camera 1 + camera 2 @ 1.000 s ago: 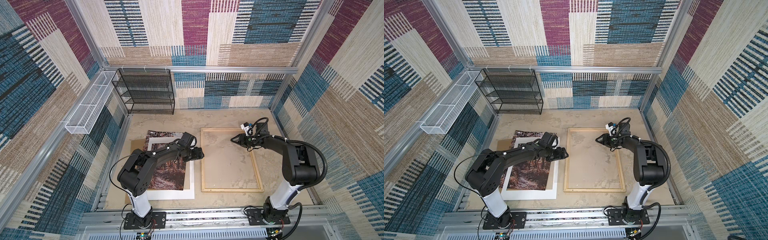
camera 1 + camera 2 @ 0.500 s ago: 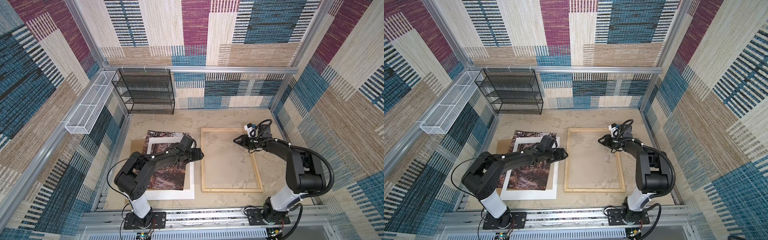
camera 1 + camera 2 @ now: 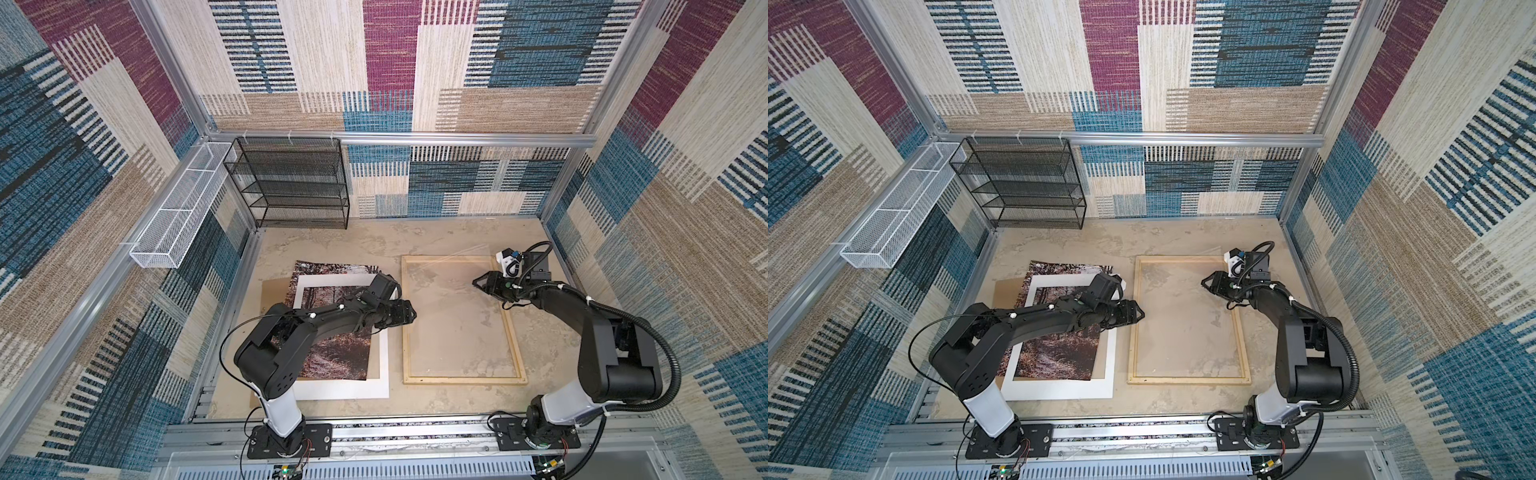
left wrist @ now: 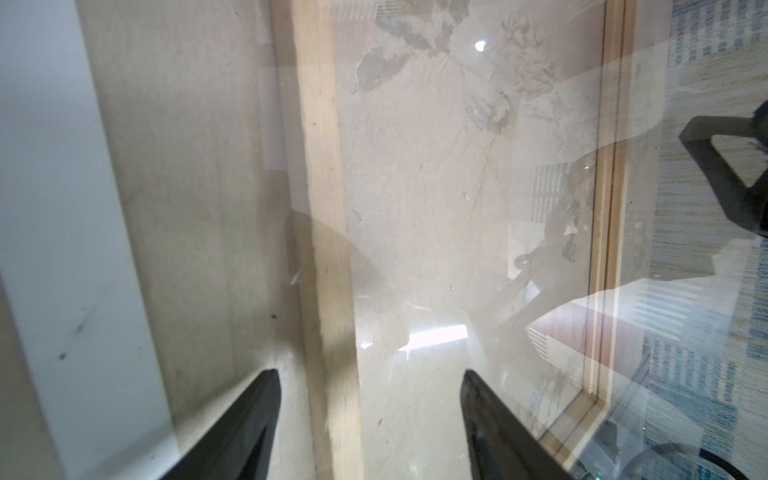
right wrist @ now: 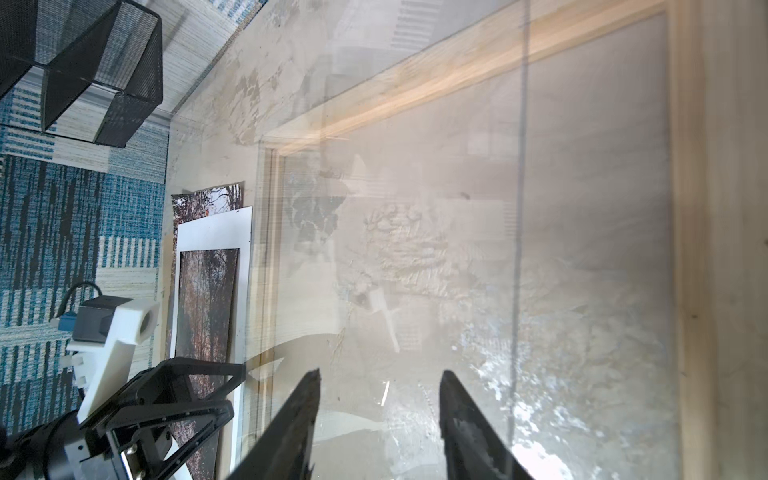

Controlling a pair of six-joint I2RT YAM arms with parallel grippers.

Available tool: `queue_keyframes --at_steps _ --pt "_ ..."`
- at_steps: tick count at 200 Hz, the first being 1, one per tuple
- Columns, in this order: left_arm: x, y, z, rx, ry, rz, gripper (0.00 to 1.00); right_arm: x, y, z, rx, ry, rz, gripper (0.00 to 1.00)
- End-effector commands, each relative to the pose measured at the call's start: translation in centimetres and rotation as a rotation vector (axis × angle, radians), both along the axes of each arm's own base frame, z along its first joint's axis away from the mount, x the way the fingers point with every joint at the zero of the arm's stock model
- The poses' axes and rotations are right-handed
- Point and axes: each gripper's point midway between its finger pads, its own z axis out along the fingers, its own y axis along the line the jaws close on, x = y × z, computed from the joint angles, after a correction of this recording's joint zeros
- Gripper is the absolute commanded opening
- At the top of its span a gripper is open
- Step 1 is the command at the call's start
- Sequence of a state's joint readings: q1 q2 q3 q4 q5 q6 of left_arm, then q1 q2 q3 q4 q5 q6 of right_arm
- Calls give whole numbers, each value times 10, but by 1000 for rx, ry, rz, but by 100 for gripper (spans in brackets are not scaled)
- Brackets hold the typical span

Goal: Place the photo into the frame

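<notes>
Photo's not in the frame yet, so pretty much the whole job is left

The photo (image 3: 332, 357) lies flat at the frame's (image 3: 461, 379) 9 o'clock, tucked under the white mat (image 3: 345, 390) and on the brown backing board (image 3: 274, 291). The frame shows only bare table through its pane. The left gripper (image 3: 411, 313) hangs over the frame's 9 o'clock rail, jaws apart and empty. The right gripper (image 3: 476, 282) hovers inside toward 2 o'clock, also spread and gripping nothing. My guess is the mat has to come off first.

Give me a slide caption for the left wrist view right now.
Left end effector, open and empty, over a rail of the pale wood frame; white mat alongside, clear pane beyond.
</notes>
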State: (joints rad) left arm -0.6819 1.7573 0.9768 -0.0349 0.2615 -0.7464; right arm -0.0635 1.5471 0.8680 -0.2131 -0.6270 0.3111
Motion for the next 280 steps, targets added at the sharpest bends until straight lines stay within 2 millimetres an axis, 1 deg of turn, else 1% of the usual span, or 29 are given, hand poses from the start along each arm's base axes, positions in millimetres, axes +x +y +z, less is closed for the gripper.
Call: queue_keyframes --at_steps 1,30,56,73,95,118,154,181,235,253,280 --pt "0 -15 12 -47 -23 -25 71 -2 -6 2 -3 -14 1 47" --pt "-4 -24 14 -50 -29 -40 71 -2 -17 1 5 -29 33 46" --pt "-6 -31 14 -57 -23 -56 71 3 -25 8 11 -50 27 46" --pt "-8 -34 15 -59 -24 -61 71 3 -30 5 -8 -40 17 46" --pt "-9 -35 14 -55 -25 -64 71 3 -30 2 -2 -34 21 46" --pt "-9 -35 15 -52 -31 -63 73 4 -28 -1 4 -32 28 43" --pt "-7 -23 7 29 -37 -43 76 5 -29 -1 9 -35 23 39" --pt "-6 -16 2 76 -39 -36 75 7 -32 0 2 -40 15 32" --pt "-4 -9 0 135 -48 -38 73 13 -31 6 12 -55 51 29" --pt "-5 -7 0 143 -51 -38 72 17 -32 6 6 -59 61 23" --pt "-6 -2 -1 169 -52 -38 69 19 -31 -3 7 -40 74 15"
